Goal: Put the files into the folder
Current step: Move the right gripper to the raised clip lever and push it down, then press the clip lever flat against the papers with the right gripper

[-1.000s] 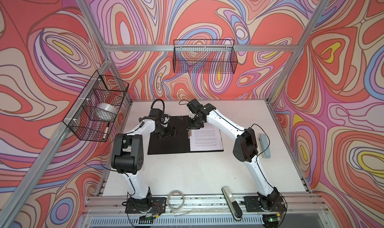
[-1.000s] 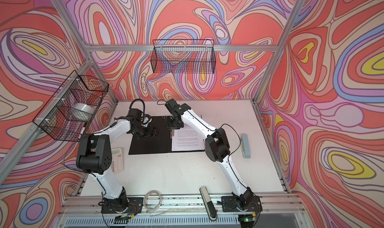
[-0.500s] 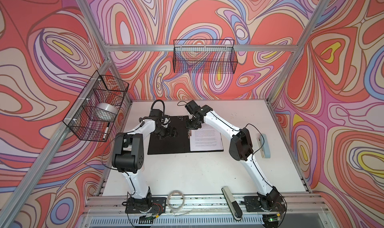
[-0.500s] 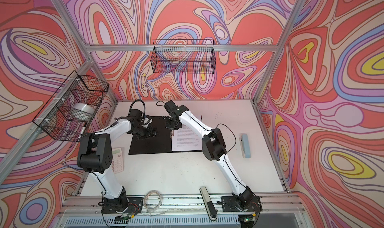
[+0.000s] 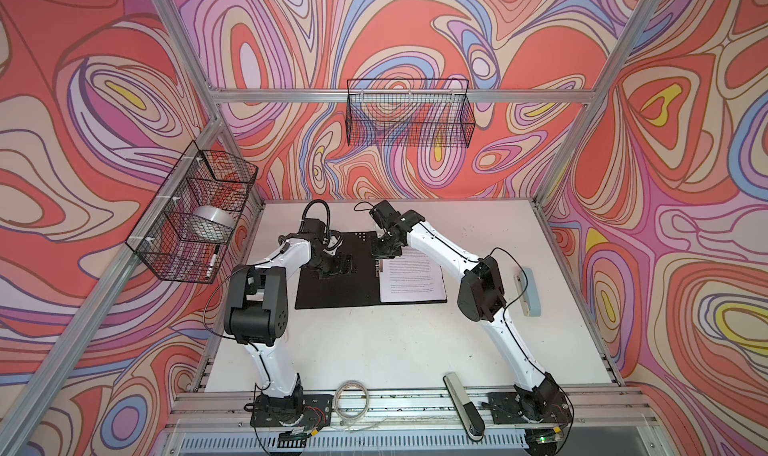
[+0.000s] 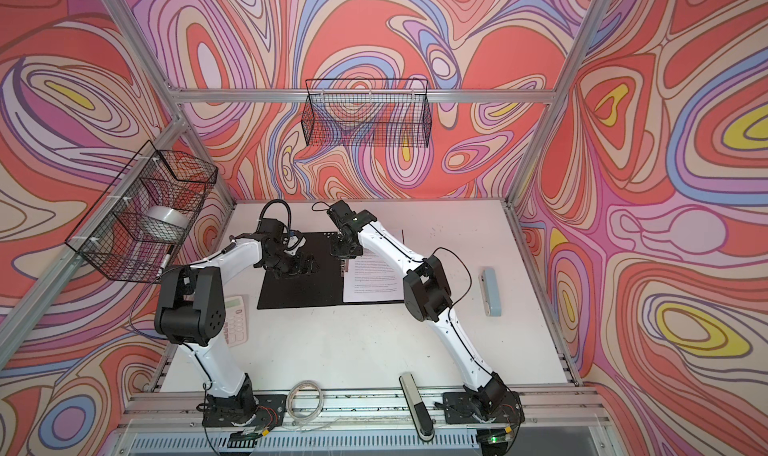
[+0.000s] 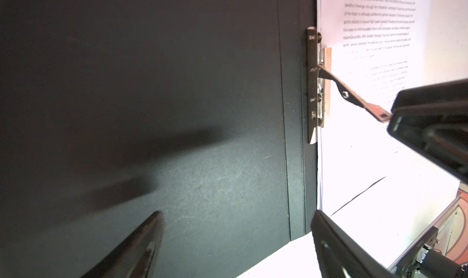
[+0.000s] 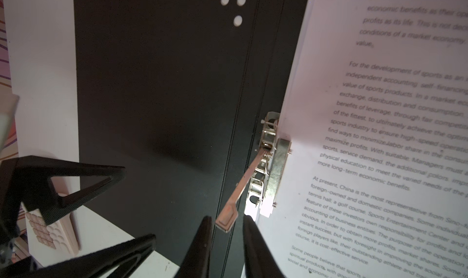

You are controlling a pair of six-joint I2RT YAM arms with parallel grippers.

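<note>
Over at ten o'clock, a wire basket (image 5: pixel 178 246) hangs on the left wall above the table (image 5: pixel 374 342) with a roll of tape (image 5: pixel 214 224) inside it. Below it, at about eight o'clock by the table's left edge, a calculator (image 6: pixel 237 323) lies flat, half hidden behind the left arm's elbow.

The folder (image 5: pixel 332 292) lies open with its black inside up, a little toward eleven o'clock from the table's middle. The left gripper (image 5: pixel 341 266) hovers over the middle of the bare left leaf, and its fingers (image 7: pixel 141 241) are spread wide with nothing between them. I can't tell from here whether they touch the black surface.

Along the spine sits the metal clip (image 8: pixel 274 168). Its lever (image 8: pixel 243 185) is tilted up off the spine, and its flat plate sits over the spine-side edge of the paper. The right gripper (image 8: pixel 227 217) comes in from the twelve o'clock side, pointing down at the spine. Its fingers (image 8: pixel 200 249) stand only narrowly apart, one on each side of the lever's free end. I can't tell whether they actually pinch the lever or only bracket it.

The files (image 5: pixel 411 283) lie face up on the folder's right leaf, at twelve o'clock from the table's centre. Their long edge is tucked against the clip and the printed lines run across the page. The far corner is covered by the right arm.

Further along at three o'clock, well apart from the folder and near the table's right edge, a blue-grey case (image 5: pixel 527 292) lies flat, running from twelve to six.
</note>
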